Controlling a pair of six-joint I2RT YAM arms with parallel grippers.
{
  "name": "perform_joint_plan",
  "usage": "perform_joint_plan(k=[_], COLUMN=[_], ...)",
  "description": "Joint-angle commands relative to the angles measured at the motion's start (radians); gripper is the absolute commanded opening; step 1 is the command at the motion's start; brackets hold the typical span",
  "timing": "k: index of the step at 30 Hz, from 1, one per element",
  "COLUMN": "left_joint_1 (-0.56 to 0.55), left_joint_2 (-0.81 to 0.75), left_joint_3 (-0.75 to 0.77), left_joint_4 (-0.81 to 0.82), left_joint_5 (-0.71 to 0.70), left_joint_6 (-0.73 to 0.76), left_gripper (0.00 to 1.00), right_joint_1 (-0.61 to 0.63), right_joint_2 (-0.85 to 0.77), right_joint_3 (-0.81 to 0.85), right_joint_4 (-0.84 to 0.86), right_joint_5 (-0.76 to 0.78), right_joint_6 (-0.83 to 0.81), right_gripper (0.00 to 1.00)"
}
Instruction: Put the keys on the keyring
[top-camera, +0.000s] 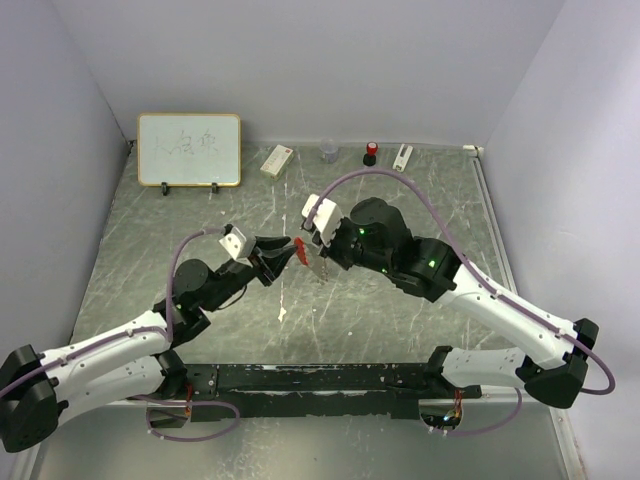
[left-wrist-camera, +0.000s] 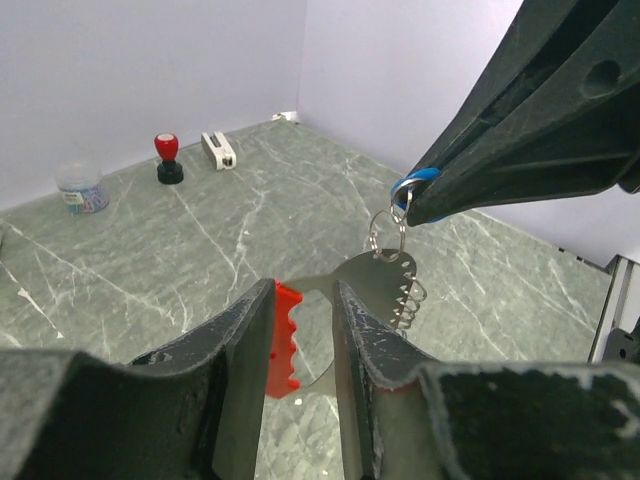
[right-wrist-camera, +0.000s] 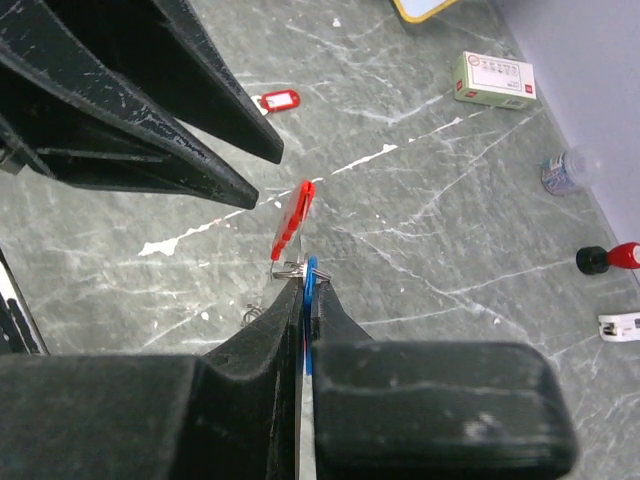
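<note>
Above the table's middle, my left gripper (left-wrist-camera: 303, 290) is closing on the keyring's red fob (left-wrist-camera: 283, 340), which has a toothed edge towards one jaw and a silver plate towards the other. The keyring's small metal ring (left-wrist-camera: 387, 232) and hooks hang off the fob's far end. My right gripper (right-wrist-camera: 309, 275) is shut on the blue key (right-wrist-camera: 311, 290), whose thin blue head shows between its fingertips. That head touches the ring (right-wrist-camera: 290, 268); whether it is threaded I cannot tell. The two grippers (top-camera: 292, 250) (top-camera: 322, 250) nearly meet tip to tip. The red key (right-wrist-camera: 275, 100) lies on the table beyond the left fingers (right-wrist-camera: 150, 110).
Along the back wall stand a small whiteboard (top-camera: 189, 149), a white box (top-camera: 276, 160), a clear jar (top-camera: 328, 150), a red-topped stamp (top-camera: 370, 153) and a small white block (top-camera: 402, 157). The grey marbled table (top-camera: 420, 200) is walled on three sides.
</note>
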Motion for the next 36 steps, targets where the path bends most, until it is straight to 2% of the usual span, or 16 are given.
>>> perform_joint_plan(k=[1, 11, 23, 36], left_joint_1=[0.013, 0.026, 0.041, 0.047], left_joint_2=[0.004, -0.025, 0.064, 0.096], left_joint_3=[0.044, 0.045, 0.075, 0.080], left_joint_4=[-0.022, -0.037, -0.018, 0.035], left_joint_5=[0.048, 0.072, 0.341, 0.429], left_joint_6=[0.033, 0.043, 0.068, 0.078], left_gripper=[0.39, 0.38, 0.36, 0.38], right_joint_1=[-0.009, -0.020, -0.023, -0.024], right_joint_2=[-0.003, -0.007, -0.057, -0.055], right_joint_3=[0.039, 0.028, -0.001, 0.001], right_joint_4=[-0.038, -0.089, -0.083, -0.112], right_joint_5=[-0.050, -0.109, -0.167, -0.195], right_joint_6=[-0.076, -0.154, -0.220, -0.233], right_gripper=[0.00, 0.00, 0.00, 0.00])
